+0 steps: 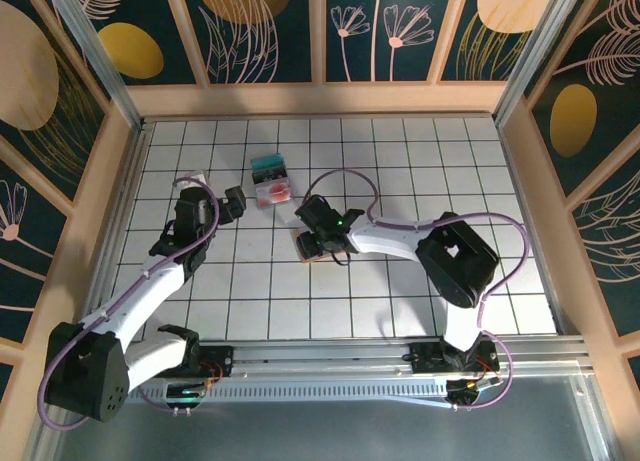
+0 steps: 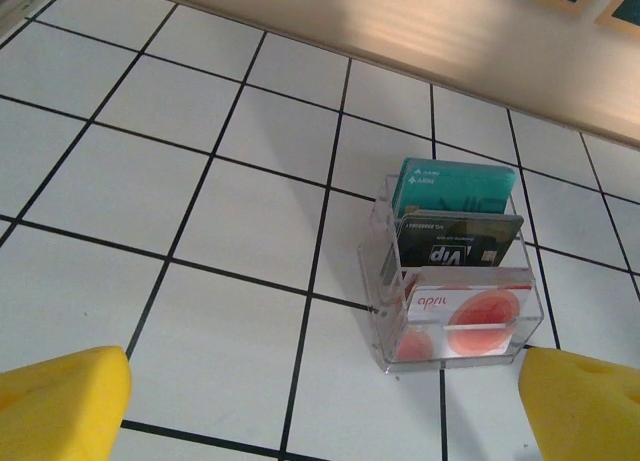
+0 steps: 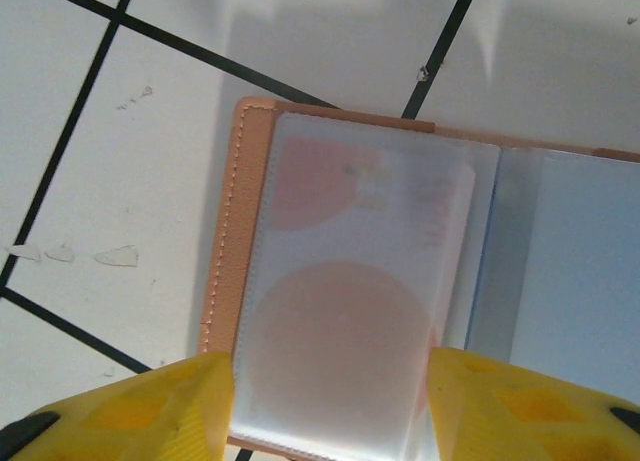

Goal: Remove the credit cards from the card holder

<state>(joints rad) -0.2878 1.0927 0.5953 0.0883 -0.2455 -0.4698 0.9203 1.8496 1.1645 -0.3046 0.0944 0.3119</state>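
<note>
The card holder lies open on the tiles, tan-pink with a frosted sleeve and a greyish-blue inner page. A red-and-white credit card sits inside that sleeve. My right gripper is open just over it, its yellow fingers standing either side of the sleeve's near end. From above, the right gripper covers most of the holder. My left gripper is wide open and holds nothing, a little short of a teal card, a dark card and a red-and-white card.
Those three cards stand upright in a clear plastic stand, which sits at the back centre of the tiled table, right of the left gripper. Wooden walls enclose the table.
</note>
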